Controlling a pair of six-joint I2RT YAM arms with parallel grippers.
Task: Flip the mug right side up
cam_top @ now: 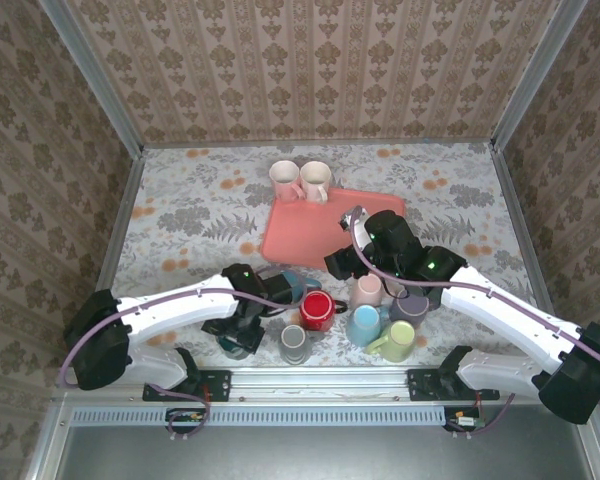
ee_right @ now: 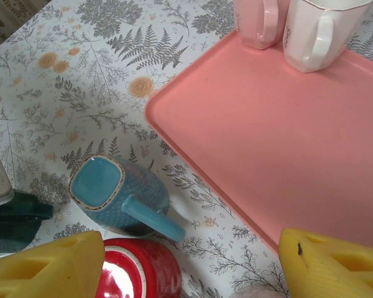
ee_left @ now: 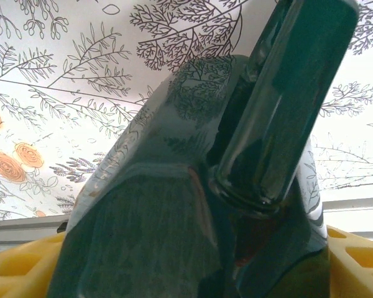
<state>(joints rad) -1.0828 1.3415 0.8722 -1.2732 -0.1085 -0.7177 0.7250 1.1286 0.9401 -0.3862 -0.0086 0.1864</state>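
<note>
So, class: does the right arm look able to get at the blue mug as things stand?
Probably yes. The right pincer is open and empty, and the blue mug stands uncovered just ahead of it; the red mug beside it leaves little room.

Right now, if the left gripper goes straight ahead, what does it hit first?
The dark green mug, close up between the left gripper's yellow fingers, with its handle toward the camera. Whether the fingers touch it, I cannot tell.
</note>
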